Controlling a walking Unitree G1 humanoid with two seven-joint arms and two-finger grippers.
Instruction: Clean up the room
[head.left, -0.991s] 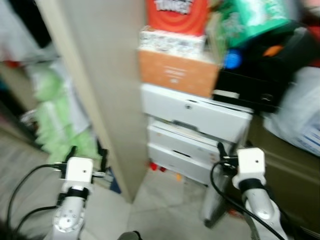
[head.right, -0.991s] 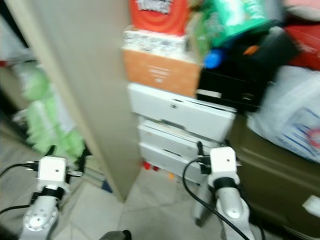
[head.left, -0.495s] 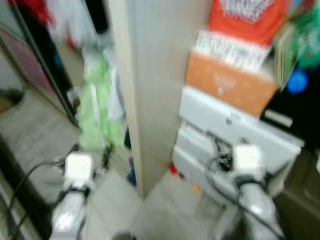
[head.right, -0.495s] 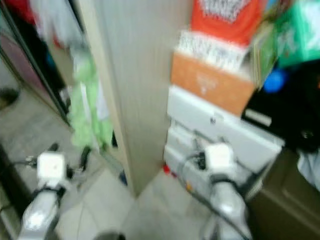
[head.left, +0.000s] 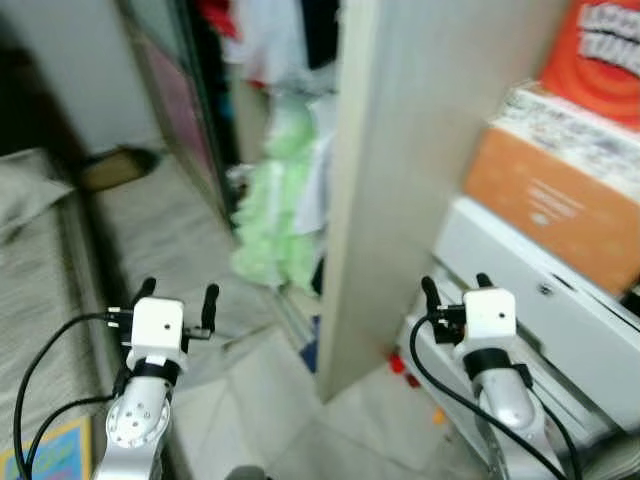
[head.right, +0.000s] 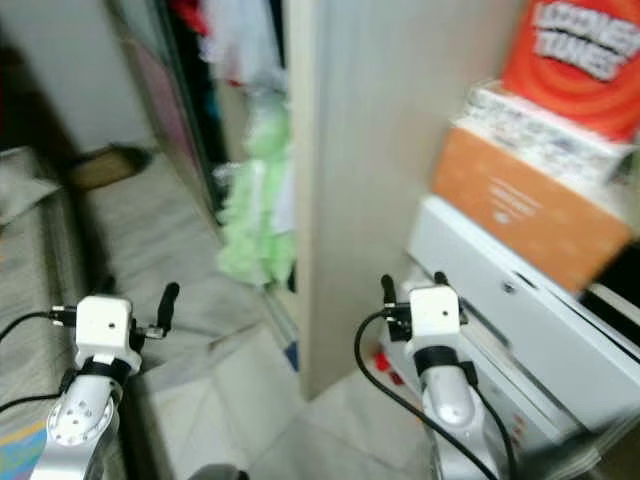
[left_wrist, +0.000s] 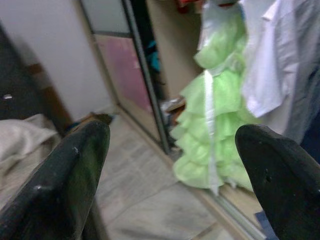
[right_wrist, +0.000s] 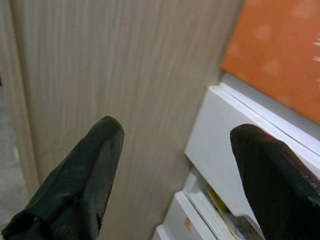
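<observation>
My left gripper (head.left: 176, 294) is held up at the lower left, open and empty, facing a pale green ruffled garment (left_wrist: 216, 125) that hangs in an open wardrobe (head.left: 285, 215). My right gripper (head.left: 454, 286) is raised at the lower right, open and empty, in front of a tall pale wood panel (head.left: 400, 170) and white drawers (head.left: 545, 320). An orange box (head.left: 555, 205) rests on the drawers, with a patterned box and a red box (head.left: 605, 50) stacked above it.
A bed with a beige cover (head.left: 45, 300) lies at the left. The wardrobe's sliding door rail (left_wrist: 145, 85) runs along the tiled floor (head.left: 260, 400). Small red and orange bits (head.left: 405, 372) lie on the floor beside the panel's foot.
The camera has swung to the left: the drawers and boxes slid to the right edge, and the wardrobe and green garment moved towards the middle as the bed came into view. Both grippers keep their raised pose.
</observation>
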